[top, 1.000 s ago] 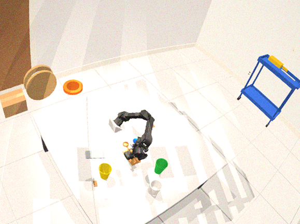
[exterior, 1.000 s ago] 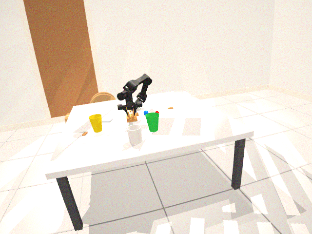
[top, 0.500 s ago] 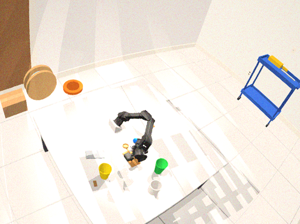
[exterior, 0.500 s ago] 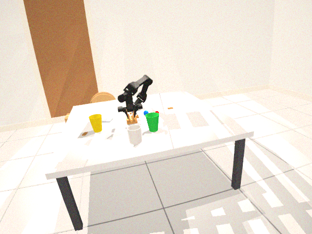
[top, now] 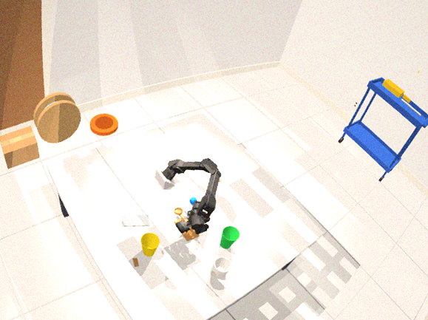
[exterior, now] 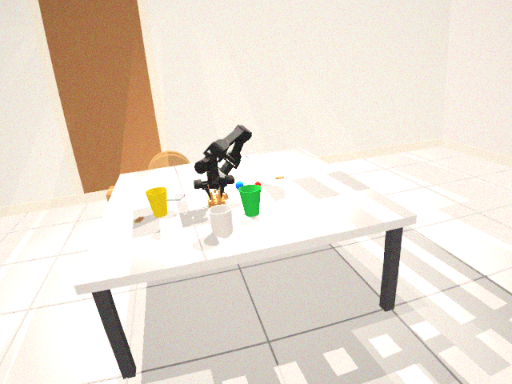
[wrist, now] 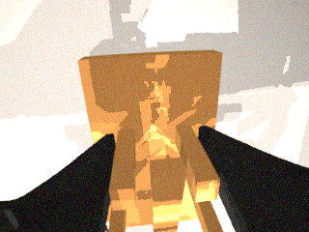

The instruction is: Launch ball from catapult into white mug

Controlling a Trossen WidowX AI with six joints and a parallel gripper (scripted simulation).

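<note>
Nearest in the exterior view, the white cylindrical mug (top: 221, 267) (exterior: 221, 222) stands upright near the front edge of the white tabletop (top: 100, 195) (exterior: 306, 231); just behind it and to one side is the green tapered cup (top: 228, 237) (exterior: 250, 201), upright too; the yellow tapered cup (top: 149, 244) (exterior: 157, 202) stands well apart on the other side, with a small brown block (top: 135, 262) (exterior: 139, 219) near it; farther in, between the coloured cups, sits the orange-brown wooden catapult (top: 190, 234) (exterior: 217, 202) (wrist: 154, 87); the black tool (top: 191, 229) (exterior: 214, 197) (wrist: 156, 136) reaches down over it, its two fingers pinching the catapult's frame from either side; a pale flat slab (top: 135, 220) (exterior: 177, 197) lies beyond the yellow cup; past the catapult, a glossy blue ball (top: 193, 201) (exterior: 239, 184) rests on the tabletop, outside the launching cup; a red ball (exterior: 258, 183) shows partly above the green rim; which one is meant for loading, I cannot tell; farther back lies a small orange piece (exterior: 279, 178); beyond the tabletop stands a blue metal cart (top: 398, 105).
</note>
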